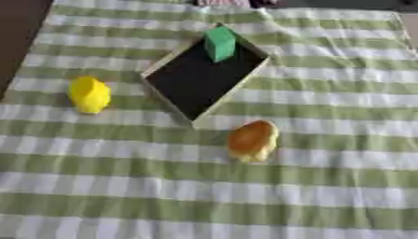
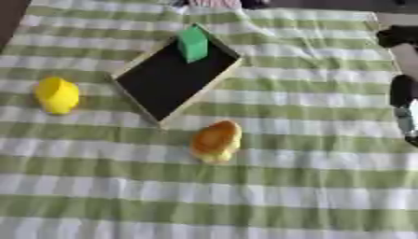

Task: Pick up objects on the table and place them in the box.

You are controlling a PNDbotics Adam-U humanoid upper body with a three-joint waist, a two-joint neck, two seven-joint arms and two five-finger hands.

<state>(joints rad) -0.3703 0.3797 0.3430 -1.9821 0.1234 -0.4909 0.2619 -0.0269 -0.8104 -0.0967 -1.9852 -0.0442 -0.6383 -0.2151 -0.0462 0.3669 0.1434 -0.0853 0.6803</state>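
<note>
Green block already in the box, two things left out on the cloth

Only a dark bit of the right hand was seen at the right edge, finger state impossible to tell, nothing touched. The green block was parked in the box upper centre; a yellow object was left at left, an orange-brown object at centre.

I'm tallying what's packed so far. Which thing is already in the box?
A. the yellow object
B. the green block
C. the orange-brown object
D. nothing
B: the green block stands inside the box at its far corner, while the yellow object and orange-brown object lie on the cloth outside.
</note>
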